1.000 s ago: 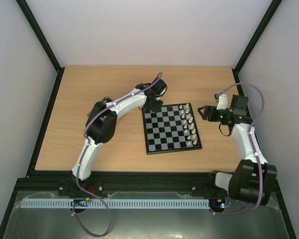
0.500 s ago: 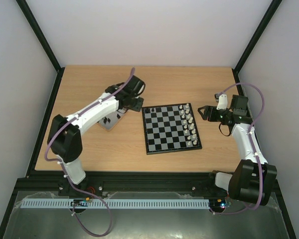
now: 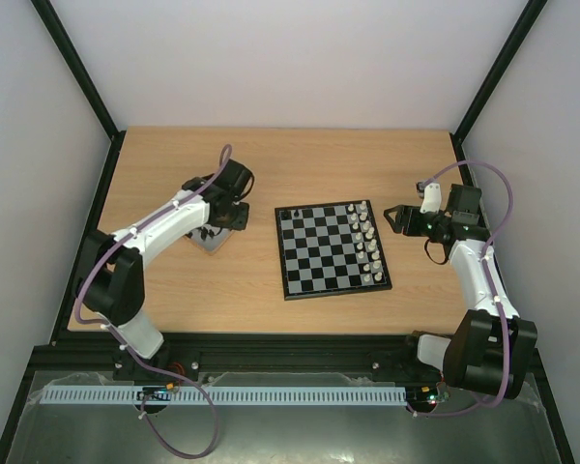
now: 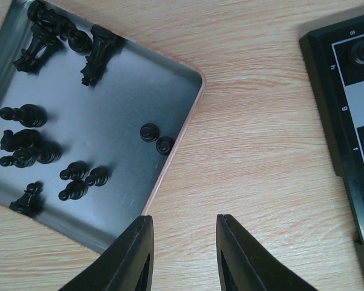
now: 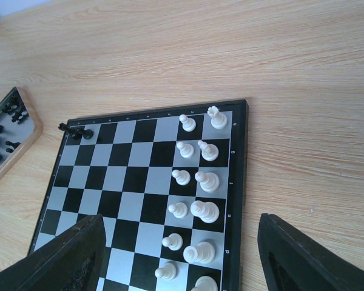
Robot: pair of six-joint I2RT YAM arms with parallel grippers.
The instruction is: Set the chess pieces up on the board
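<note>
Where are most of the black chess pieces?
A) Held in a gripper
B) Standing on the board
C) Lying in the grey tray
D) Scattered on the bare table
C: nearly all the black chess pieces lie clustered inside the grey tray, which sits on the table left of the board.

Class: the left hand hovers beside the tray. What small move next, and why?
Probably slide the left hand over the tray and lower onto the nearest black pawn: it is empty, and most black pieces lie there, not on the board.
</note>
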